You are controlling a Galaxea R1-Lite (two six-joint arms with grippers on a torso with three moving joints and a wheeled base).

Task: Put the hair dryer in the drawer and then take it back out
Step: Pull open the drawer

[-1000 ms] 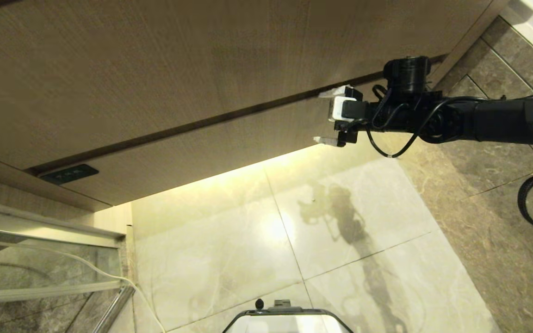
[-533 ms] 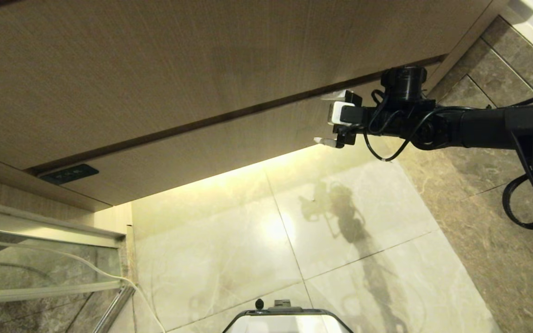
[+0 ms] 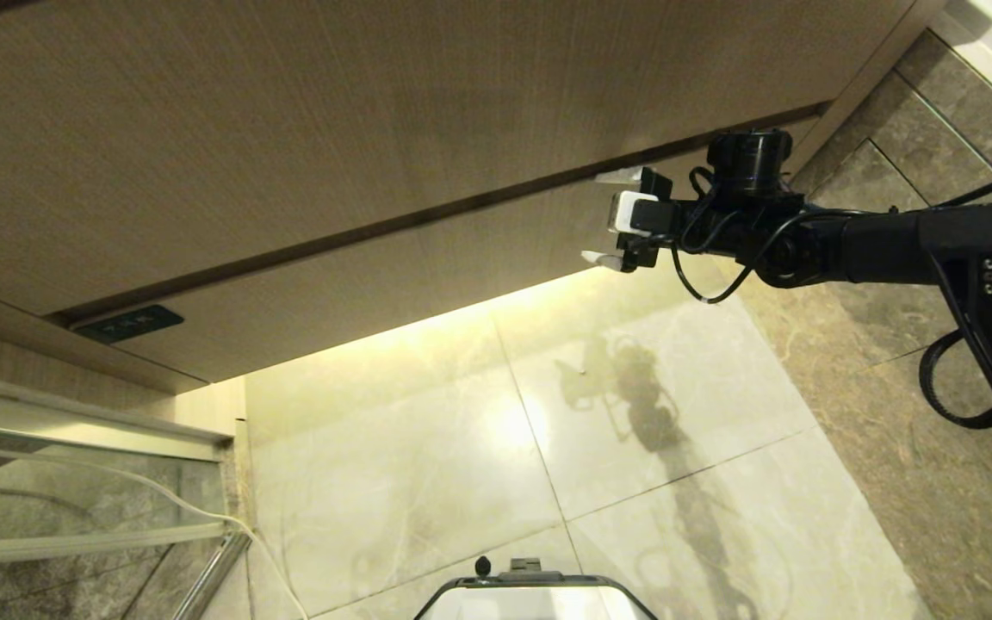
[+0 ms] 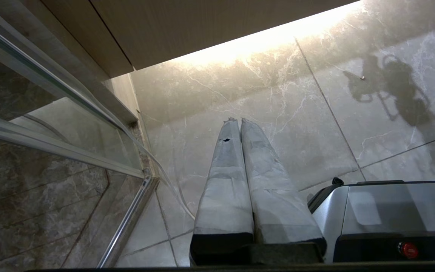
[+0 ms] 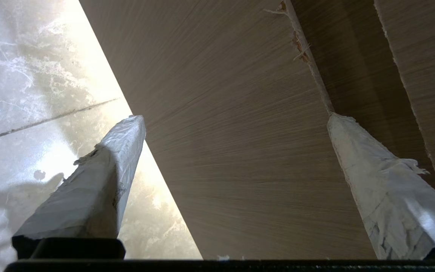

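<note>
Reaching toward the closed drawer (image 3: 427, 275) front near its right end, the right gripper (image 3: 610, 217) holds its fingers spread wide and empty, one at the seam under the upper panel (image 3: 358, 129). The left gripper (image 4: 236, 122), fingers pressed together, hangs over the floor (image 3: 634, 448). The hair dryer is not visible.

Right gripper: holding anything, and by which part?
Nothing held. The right gripper is open, its fingers spread across the closed drawer front with nothing between them. The left gripper is shut and empty. No hair dryer in view.
</note>
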